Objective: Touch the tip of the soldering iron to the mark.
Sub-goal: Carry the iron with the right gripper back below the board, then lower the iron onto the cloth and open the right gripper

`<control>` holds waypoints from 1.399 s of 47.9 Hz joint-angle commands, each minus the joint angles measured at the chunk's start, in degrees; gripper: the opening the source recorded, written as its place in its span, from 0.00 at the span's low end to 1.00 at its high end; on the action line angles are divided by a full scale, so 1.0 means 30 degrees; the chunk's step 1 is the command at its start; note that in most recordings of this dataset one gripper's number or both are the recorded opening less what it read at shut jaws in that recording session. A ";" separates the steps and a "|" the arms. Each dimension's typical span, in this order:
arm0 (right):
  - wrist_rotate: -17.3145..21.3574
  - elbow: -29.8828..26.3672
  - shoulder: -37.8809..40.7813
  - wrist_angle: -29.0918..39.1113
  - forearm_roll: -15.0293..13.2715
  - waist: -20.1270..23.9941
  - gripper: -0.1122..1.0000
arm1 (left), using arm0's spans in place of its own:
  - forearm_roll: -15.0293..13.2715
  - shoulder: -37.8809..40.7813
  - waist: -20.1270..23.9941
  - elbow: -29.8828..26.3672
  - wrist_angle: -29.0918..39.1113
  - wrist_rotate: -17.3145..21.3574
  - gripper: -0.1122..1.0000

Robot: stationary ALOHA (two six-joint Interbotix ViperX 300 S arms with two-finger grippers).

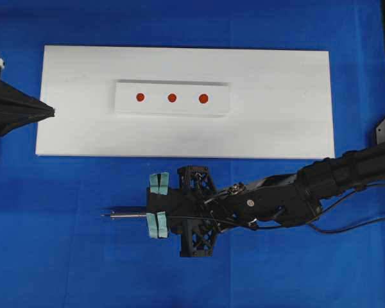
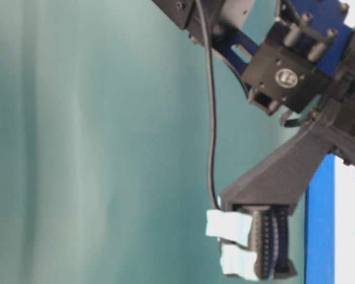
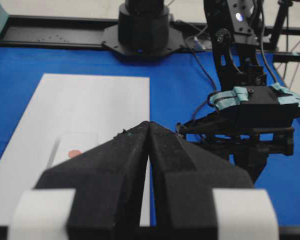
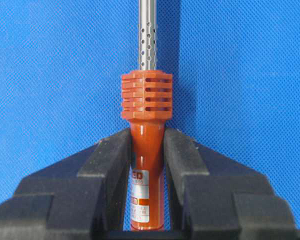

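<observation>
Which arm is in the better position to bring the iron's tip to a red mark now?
The right. The right gripper already clamps the soldering iron, its tip pointing left over the blue cloth. The left gripper sits shut and empty at the white board's left edge.

One soldering iron (image 4: 146, 145) with one perforated silver shaft (image 4: 148, 35); two grippers, the left gripper (image 1: 51, 111) and the right gripper (image 1: 158, 213); one large white board (image 1: 282, 122) carrying one smaller white plate (image 1: 125, 96); three red dots (image 1: 172, 97), (image 1: 140, 97), (image 1: 203, 98); seemingly one black cord (image 2: 212, 118)
</observation>
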 commanded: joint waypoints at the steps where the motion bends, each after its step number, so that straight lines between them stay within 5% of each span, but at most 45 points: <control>1: 0.0000 -0.0117 -0.0410 0.0146 -0.0029 -0.0029 0.23 | 0.0000 0.0088 0.0000 -0.0234 -0.0088 0.0000 0.10; 12: 0.0000 -0.0117 -0.0410 0.0205 -0.0205 -0.0029 0.80 | 0.0000 0.0088 0.0000 -0.0234 -0.0088 0.0000 0.10; 16: 0.0000 -0.0117 -0.0527 0.0205 -0.0205 -0.0029 0.93 | 0.0000 0.0088 0.0000 -0.0234 -0.0088 -0.0029 0.10; 25: -0.0029 -0.0059 -0.1436 0.0791 -0.0234 -0.0029 0.90 | 0.0000 0.0088 0.0000 -0.0264 -0.0088 -0.0029 0.10; 45: -0.0059 -0.0059 -0.5918 0.5830 -0.1230 0.0176 0.90 | 0.0000 0.0059 0.0000 -0.0234 -0.0088 -0.0029 0.10; 59: -0.0088 0.0000 -0.6328 0.6094 -0.1348 0.0176 0.90 | 0.0000 0.0088 0.0000 -0.0264 -0.0088 -0.0029 0.10; 67: -0.0381 0.0029 -0.6387 0.6094 -0.2285 -0.0967 0.90 | 0.0000 0.0088 0.0000 -0.0264 -0.0088 -0.0029 0.10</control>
